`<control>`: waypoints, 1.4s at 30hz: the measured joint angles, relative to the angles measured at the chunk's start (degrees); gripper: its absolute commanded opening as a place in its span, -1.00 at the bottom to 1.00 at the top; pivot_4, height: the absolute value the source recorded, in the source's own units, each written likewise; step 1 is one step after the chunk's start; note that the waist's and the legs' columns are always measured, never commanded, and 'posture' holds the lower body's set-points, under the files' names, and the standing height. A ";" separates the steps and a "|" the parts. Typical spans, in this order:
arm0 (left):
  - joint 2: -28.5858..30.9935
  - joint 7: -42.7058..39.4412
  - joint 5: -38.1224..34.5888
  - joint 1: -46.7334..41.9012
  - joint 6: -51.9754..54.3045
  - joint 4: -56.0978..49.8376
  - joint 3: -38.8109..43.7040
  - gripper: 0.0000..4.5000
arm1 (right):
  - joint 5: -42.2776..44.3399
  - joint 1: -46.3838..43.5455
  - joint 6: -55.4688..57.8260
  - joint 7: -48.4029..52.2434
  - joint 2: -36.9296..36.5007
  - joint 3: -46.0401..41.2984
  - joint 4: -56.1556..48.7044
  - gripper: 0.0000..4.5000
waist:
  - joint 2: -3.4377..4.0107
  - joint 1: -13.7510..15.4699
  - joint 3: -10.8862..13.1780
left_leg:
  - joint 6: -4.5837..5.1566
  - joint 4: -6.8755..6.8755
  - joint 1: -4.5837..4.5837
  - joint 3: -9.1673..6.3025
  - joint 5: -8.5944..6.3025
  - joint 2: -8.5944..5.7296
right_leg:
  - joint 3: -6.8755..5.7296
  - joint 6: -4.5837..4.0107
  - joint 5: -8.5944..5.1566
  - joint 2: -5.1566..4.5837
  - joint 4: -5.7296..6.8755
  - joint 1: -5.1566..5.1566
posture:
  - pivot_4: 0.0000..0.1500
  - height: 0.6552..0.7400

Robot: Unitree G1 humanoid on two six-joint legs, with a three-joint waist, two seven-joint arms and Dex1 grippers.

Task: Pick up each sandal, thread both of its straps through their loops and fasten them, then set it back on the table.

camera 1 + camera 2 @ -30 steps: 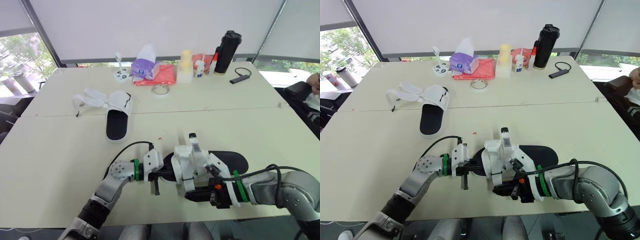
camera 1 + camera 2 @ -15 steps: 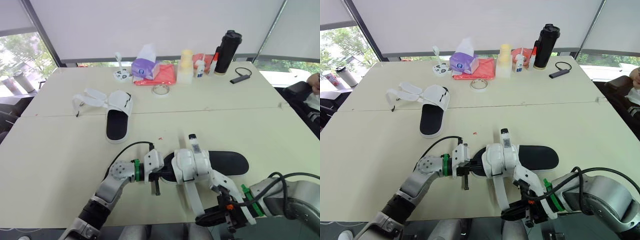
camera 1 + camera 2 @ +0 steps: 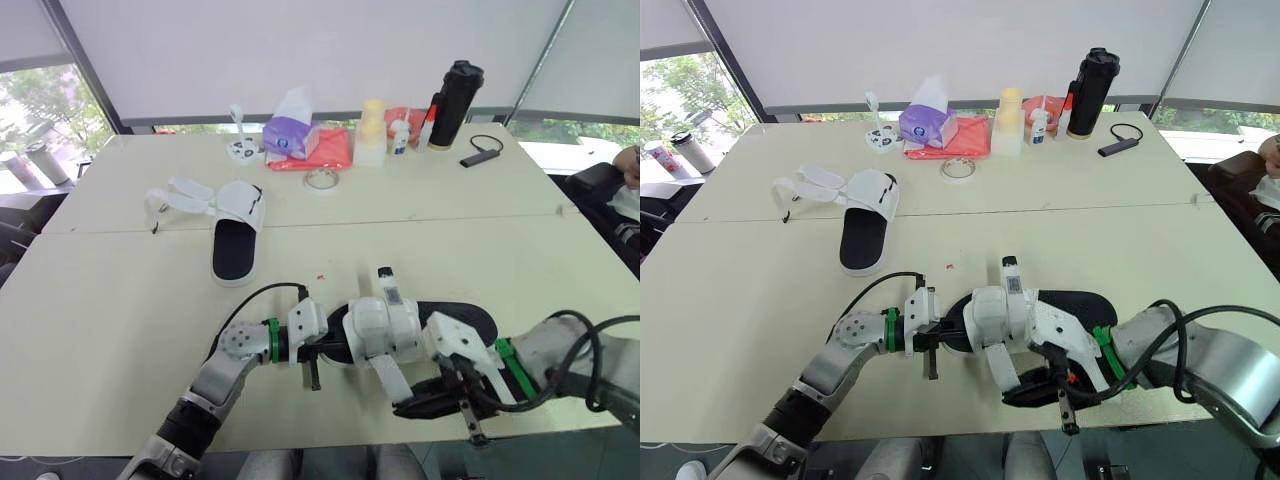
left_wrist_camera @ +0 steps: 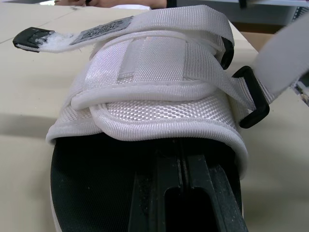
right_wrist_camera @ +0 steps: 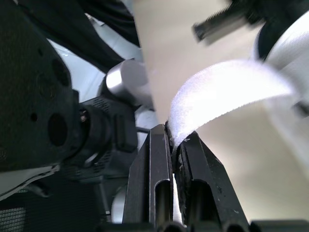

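Pale table (image 3: 120, 330) by the windows. Near sandal (image 3: 400, 322) sits in the front half; far sandal (image 3: 235, 225) lies well apart, straps loose. Left gripper (image 3: 318, 352): fingers drawn together, pushed into the toe opening, bracing. Right gripper (image 3: 420, 405): clamped on the free end of 1 strap (image 3: 388, 378), which runs out toward the table's front edge. Black loop (image 4: 254, 104) sits just beside the strap; whether threaded, can't tell. Likely step: tensioning. Next move calls for folding the strap back over the upper and pressing flat.

Sandal (image 3: 385, 325) — white woven straps (image 4: 159, 104); black sole (image 3: 468, 316), black loops (image 4: 253, 108).
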 measured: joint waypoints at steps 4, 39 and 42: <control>-0.65 0.03 0.01 -0.22 -0.04 0.45 -0.23 -1.00 | 0.58 -6.37 1.42 0.22 0.84 0.28 3.43 -0.95 | -0.01 0.01 0.01 | 0.01 0.01 -0.05 0.00 0.00 0.00 | 0.00 -0.01 0.00 0.00 0.00 -0.03 | 1.00 1.00; -1.66 1.39 0.50 -0.83 -0.57 1.67 -0.23 -1.00 | -6.20 -20.52 5.59 -0.81 14.23 7.50 21.12 0.83 | 0.01 -0.03 -0.01 | 0.17 0.04 -0.02 -0.01 0.11 -0.01 | 0.00 -0.01 0.05 0.05 0.16 -0.08 | 1.00 1.00; -1.67 1.39 0.53 -0.98 -0.59 1.86 -0.19 -1.00 | -6.35 -20.64 5.56 -1.33 15.23 7.26 21.46 0.99 | 0.01 -0.10 -0.01 | 0.17 0.04 0.01 -0.02 0.11 0.00 | 0.00 -0.01 0.05 0.06 0.17 -0.06 | 1.00 1.00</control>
